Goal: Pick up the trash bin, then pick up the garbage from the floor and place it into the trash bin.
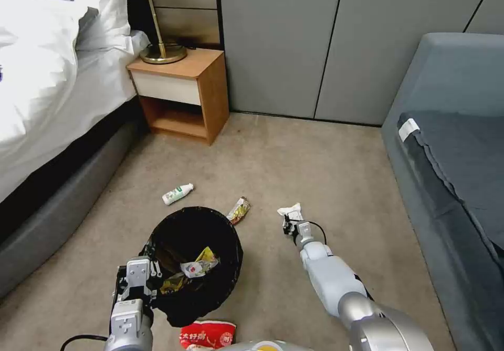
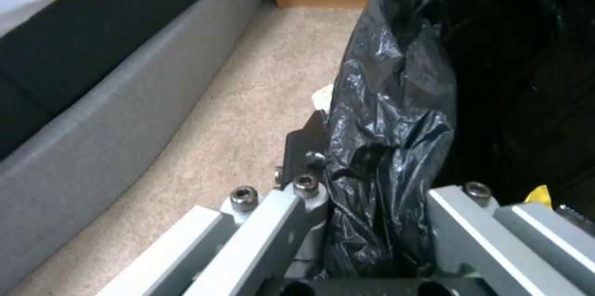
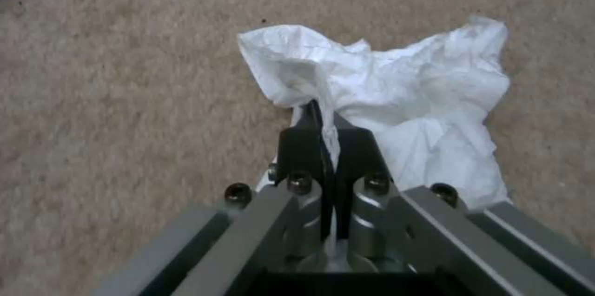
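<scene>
The trash bin (image 1: 197, 256), lined with a black bag (image 2: 397, 138), hangs near the carpet in front of me with wrappers inside. My left gripper (image 1: 149, 280) is shut on its rim and liner. My right gripper (image 3: 325, 128) is shut on a white tissue wad (image 3: 403, 101), which lies on the carpet to the right of the bin (image 1: 290, 212). More garbage lies around: a small green-labelled bottle (image 1: 177, 194) behind the bin, a yellow and red wrapper (image 1: 239, 210) by its far rim, and a red snack wrapper (image 1: 208, 334) in front of it.
A bed with white sheets (image 1: 47, 78) and a grey base (image 2: 93, 147) runs along the left. A wooden nightstand (image 1: 181, 96) with a lamp stands at the back. A grey sofa (image 1: 451, 172) fills the right side. Open carpet lies between them.
</scene>
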